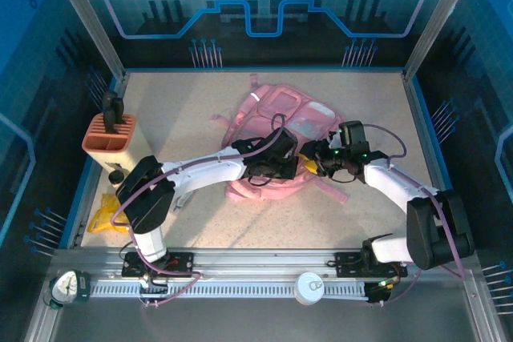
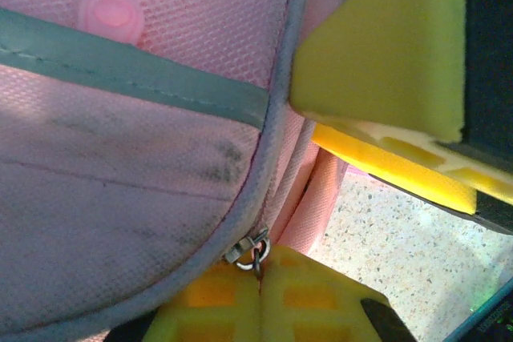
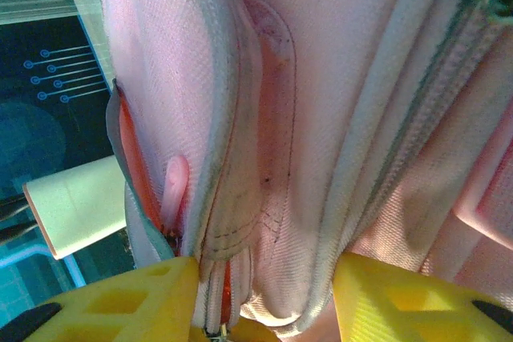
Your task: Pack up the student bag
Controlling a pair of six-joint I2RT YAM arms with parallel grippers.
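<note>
A large, soft pink student bag (image 1: 260, 122) lay flat on the speckled table (image 1: 176, 110), to the right of a salmon pen holder box (image 1: 110, 138) and well apart from it. From above it looked rumpled, with pale translucent pockets and loose straps. Both arms met over the bag.

The left wrist camera showed woven mesh, grey piping, a round pink snap (image 2: 111, 15) and dark smudges. The left gripper (image 2: 260, 310) had its yellow fingers pressed together on a metal zipper pull (image 2: 253, 252).

The right wrist camera showed stitched seams and an orange strip inside a gaping fold. The right gripper (image 3: 264, 302) had its jaws apart with fabric filling the gap. Whether they pinched it could not be told.
</note>
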